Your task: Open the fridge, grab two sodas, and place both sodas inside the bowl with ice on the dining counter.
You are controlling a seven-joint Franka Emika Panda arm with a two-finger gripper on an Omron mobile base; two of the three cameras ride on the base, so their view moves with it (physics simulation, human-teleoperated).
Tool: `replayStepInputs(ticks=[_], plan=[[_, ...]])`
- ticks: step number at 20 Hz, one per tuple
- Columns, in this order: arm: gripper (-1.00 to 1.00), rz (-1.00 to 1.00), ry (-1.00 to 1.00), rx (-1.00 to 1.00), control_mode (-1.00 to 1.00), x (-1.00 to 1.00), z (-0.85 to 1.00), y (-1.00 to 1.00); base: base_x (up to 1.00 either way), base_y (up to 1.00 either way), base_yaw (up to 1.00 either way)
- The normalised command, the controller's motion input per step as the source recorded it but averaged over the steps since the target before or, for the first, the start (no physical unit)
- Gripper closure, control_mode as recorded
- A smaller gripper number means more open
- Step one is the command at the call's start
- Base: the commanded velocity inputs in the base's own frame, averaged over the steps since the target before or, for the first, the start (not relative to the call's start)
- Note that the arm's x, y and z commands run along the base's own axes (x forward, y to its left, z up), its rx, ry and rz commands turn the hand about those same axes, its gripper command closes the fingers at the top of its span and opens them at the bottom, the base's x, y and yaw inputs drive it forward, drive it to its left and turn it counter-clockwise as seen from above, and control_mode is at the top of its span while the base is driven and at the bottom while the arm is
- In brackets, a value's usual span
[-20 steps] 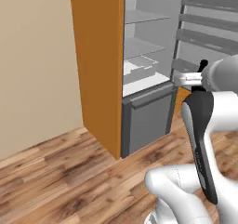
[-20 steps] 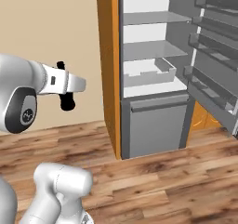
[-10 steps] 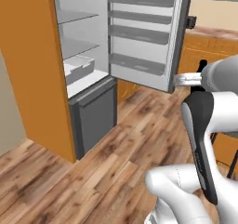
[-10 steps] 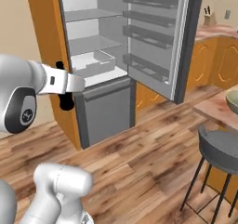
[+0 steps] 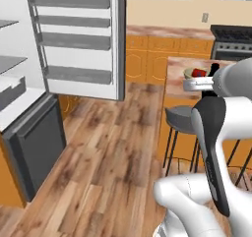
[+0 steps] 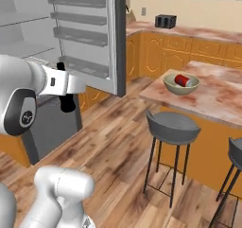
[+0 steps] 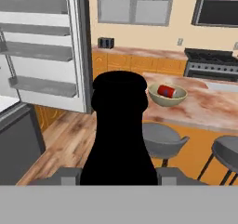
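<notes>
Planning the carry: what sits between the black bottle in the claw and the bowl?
In the hand view, a grey stool stands between the bottle and bowl.

Kitchen interior, rendered: wood-plank floor (image 5: 113, 147) in brown tones; cream wall (image 6: 208, 14) at 12 o'clock with a grey-framed window (image 7: 135, 4); orange base cabinets (image 6: 189, 52) under a pinkish stone worktop; dark toaster (image 6: 165, 21) at 12 o'clock; black stove (image 7: 211, 62) at 2 o'clock; grey round stools (image 6: 172, 127) at 3 o'clock.
</notes>
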Motion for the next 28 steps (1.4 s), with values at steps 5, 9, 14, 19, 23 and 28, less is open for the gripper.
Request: replayStepInputs(ticks=[5, 9, 14, 19, 23, 28], plan=[[1.0, 0.0, 0.0, 0.0, 1.0, 0.0, 0.0, 0.0, 0.67, -0.34, -0.48], [1.0, 0.0, 0.0, 0.0, 1.0, 0.0, 0.0, 0.0, 0.89, -0.26, -0.38], [1.0, 0.0, 0.0, 0.0, 1.0, 0.0, 0.0, 0.0, 0.67, -0.26, -0.3], [1.0, 0.0, 0.0, 0.0, 1.0, 0.0, 0.0, 0.0, 0.68, -0.19, -0.28], [1.0, 0.0, 0.0, 0.0, 1.0, 0.0, 0.0, 0.0, 0.93, -0.08, -0.28], [1.0, 0.0, 0.0, 0.0, 1.0, 0.0, 0.0, 0.0, 1.0, -0.05, -0.24]])
